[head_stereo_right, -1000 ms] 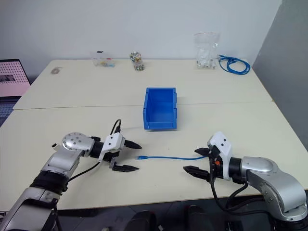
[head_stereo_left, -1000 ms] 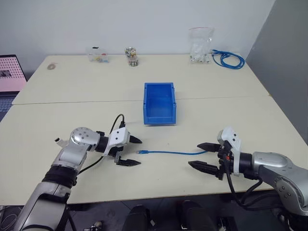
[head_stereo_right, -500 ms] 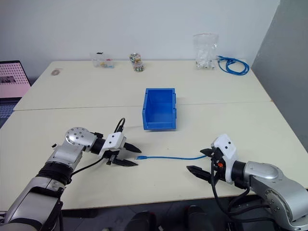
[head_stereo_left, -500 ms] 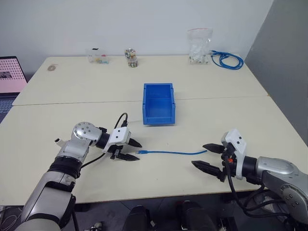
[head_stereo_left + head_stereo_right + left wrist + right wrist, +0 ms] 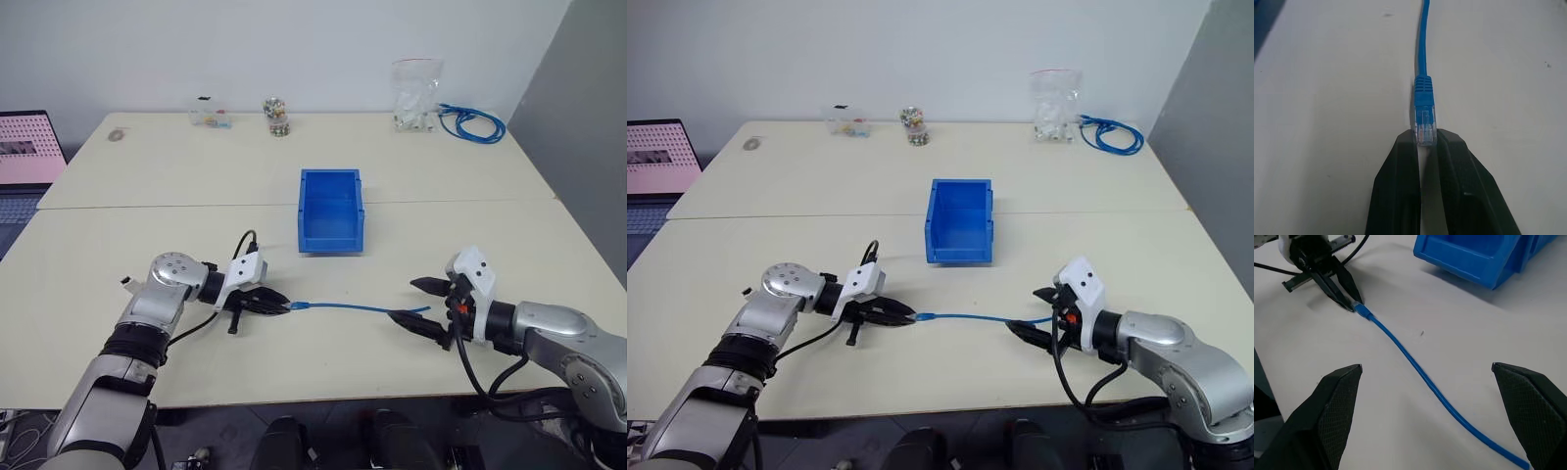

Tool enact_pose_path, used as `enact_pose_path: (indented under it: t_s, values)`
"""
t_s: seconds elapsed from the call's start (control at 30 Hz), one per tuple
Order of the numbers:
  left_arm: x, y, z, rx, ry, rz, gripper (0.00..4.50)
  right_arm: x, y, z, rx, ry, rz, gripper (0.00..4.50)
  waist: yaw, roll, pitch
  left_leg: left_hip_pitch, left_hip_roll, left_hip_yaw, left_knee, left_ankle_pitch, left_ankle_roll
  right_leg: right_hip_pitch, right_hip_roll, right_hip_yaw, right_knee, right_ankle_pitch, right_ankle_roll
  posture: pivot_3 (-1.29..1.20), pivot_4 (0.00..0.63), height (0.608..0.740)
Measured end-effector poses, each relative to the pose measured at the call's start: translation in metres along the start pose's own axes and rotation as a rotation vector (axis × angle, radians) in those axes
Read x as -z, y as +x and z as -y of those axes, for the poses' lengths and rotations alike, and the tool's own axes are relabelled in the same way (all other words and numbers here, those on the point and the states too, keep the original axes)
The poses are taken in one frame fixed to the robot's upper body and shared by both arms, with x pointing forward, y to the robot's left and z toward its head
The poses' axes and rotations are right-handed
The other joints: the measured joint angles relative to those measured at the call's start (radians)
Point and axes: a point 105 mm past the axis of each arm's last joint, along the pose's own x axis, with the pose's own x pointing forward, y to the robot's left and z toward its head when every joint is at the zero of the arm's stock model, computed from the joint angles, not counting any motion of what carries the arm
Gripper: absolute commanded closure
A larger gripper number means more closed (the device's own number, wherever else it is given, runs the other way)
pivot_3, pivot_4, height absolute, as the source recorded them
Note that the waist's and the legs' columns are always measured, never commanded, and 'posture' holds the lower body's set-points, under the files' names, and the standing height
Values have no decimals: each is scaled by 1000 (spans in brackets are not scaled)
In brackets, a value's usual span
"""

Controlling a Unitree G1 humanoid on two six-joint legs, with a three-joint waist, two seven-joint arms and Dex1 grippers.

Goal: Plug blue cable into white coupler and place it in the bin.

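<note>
In the left eye view, the small rectangular bright blue plastic bin (image 5: pixel 331 210) stands open-topped near the middle of the pale cream table (image 5: pixel 147 186), with nothing visible inside it. At the far edge sit a clear plastic bag of white parts (image 5: pixel 412 95), a coiled bundle of blue cable (image 5: pixel 472 121) just beside it, a small clear box of coloured bits (image 5: pixel 212 117) and a little round glass jar (image 5: pixel 277 115). A pink-screened laptop (image 5: pixel 29 147) lies off the table's left end. The thin bright blue cable (image 5: pixel 353 307) lies flat on the table in front of the bin, running between the two grippers, the right gripper's lower finger across it near its right end. The left gripper (image 5: pixel 278 305) reaches in low from the left, pointing right, its black fingers closed together on the cable's left plug. The right gripper (image 5: pixel 421 304) points left, jaws spread wide, the cable's right end lying between them.

In the left wrist view, the clear plug of the blue cable (image 5: pixel 1424 122) is pinched between the two black fingertips (image 5: pixel 1400 161).

In the right wrist view, the right arm's fingers (image 5: pixel 1337 396) stand far apart with the cable running between them, untouched, toward the left gripper; the bin's corner sits beyond.
</note>
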Motion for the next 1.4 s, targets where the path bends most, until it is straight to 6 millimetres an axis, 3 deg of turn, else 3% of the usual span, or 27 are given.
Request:
enact_pose_path:
  t_s: [0.13, 0.27, 0.4, 0.6, 0.83, 0.93, 1.4]
  values:
    - [-35, 10, 17, 76, -377, 191, 4280, 5, 2, -11, -49, 124, 20, 0, -4, -3, 2, -7, 1, -4, 1, 0, 0, -5, 0, 0, 0, 0, 1, 0, 150, 740]
    - [-67, 5, 26, 128, -607, 356, 4280, 8, 1, -33, -186, 353, 73, 0, -9, -3, 2, -7, 1, -8, 1, 0, 0, -5, 0, -1, 2, -1, 0, 0, 150, 740]
    - [-88, 15, 51, 257, -760, 441, 4280, 2, 2, -49, -334, 522, 129, 0, -14, -2, 2, -5, 1, -8, 1, 0, 0, -3, -1, 0, 2, 0, 0, 0, 150, 740]
    - [-97, 18, 72, 312, -834, 461, 4280, -27, 8, -56, -456, 620, 211, 0, -15, -2, 2, -2, 1, -7, 0, 0, 0, -3, 1, 1, 3, -1, 0, 0, 150, 740]
    - [-95, 18, 77, 306, -859, 465, 4280, -34, 18, -66, -515, 678, 194, 0, -13, -2, 2, -3, 0, -5, 1, 0, 0, -3, 0, 2, 2, -1, 0, 0, 150, 740]
    - [-95, 18, 79, 301, -852, 465, 4280, -34, 21, -67, -514, 695, 184, 502, -13, -2, 2, -3, 0, -5, 0, 0, 0, -3, 0, 2, 2, -1, 0, 0, 150, 740]
    - [-97, 16, 78, 293, -838, 507, 4280, -32, 22, -56, -468, 720, 173, 3949, -12, -2, 2, -3, 0, -5, 0, 0, 0, -3, 0, 2, 1, -1, 0, 0, 150, 740]
